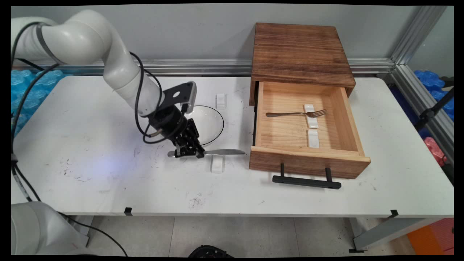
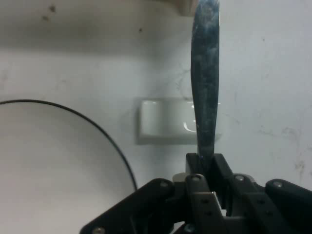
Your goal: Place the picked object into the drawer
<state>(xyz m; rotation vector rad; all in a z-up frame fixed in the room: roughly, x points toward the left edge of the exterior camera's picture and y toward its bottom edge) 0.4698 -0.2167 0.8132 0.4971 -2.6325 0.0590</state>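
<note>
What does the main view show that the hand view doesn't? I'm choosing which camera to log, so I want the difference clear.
Only the main view shows the open wooden drawer, the fork lying in it across a white rest, a second rest in the drawer, another rest beyond the plate, and the arm.

Only the hand view shows, close up, the fingers clamped around the knife.

Both show the gripper, the knife, the black-rimmed white plate and the rest under the blade.
</note>
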